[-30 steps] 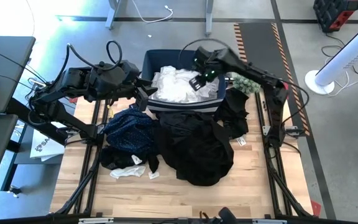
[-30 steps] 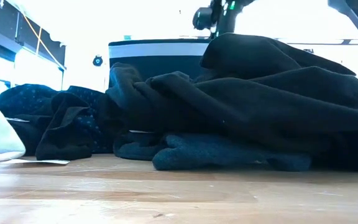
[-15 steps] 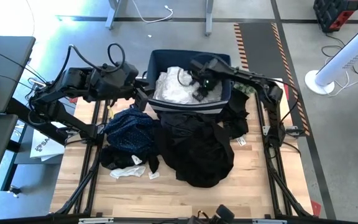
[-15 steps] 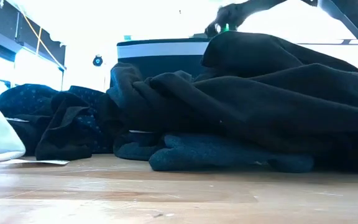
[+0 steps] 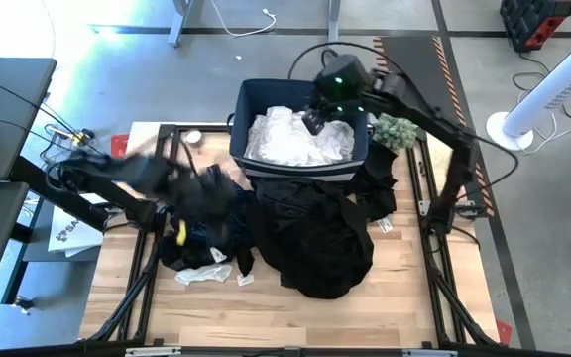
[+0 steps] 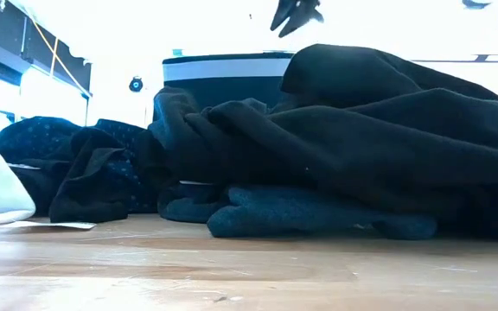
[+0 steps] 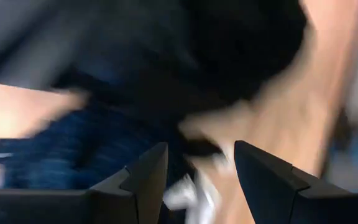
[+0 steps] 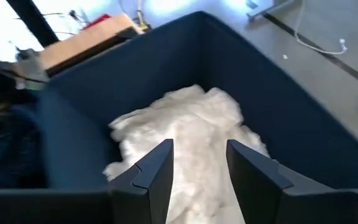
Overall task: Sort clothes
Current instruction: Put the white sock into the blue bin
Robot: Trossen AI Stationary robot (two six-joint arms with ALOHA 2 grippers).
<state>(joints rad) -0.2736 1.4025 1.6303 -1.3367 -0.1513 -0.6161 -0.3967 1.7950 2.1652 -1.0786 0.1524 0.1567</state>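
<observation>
White shirts (image 5: 295, 139) lie heaped in the dark blue bin (image 5: 357, 157) at the table's far side; they also show in the right wrist view (image 8: 185, 124). My right gripper (image 5: 317, 119) hangs open above them, touching nothing (image 8: 201, 165). A large black pile (image 5: 310, 233) lies on the table in front of the bin. The navy dotted garment (image 5: 214, 220) lies to its left. My left gripper (image 5: 194, 196), blurred, is open well above it (image 7: 194, 168). A small white sock (image 5: 204, 273) lies near the black cloth's near left edge.
A green bushy thing (image 5: 397, 129) sits at the bin's right side. The bin's walls (image 8: 73, 118) stand below my right gripper. Bare wood (image 5: 266, 317) lies along the table's near edge. In the low view the black pile (image 6: 344, 130) hides most of the bin (image 6: 223, 73).
My left gripper has swung fast from beside the bin's left wall toward the table's near edge, down over the navy garment. My right gripper dipped into the bin, then rose clear above it. The white shirts stay in the bin, which has shifted slightly toward the right.
</observation>
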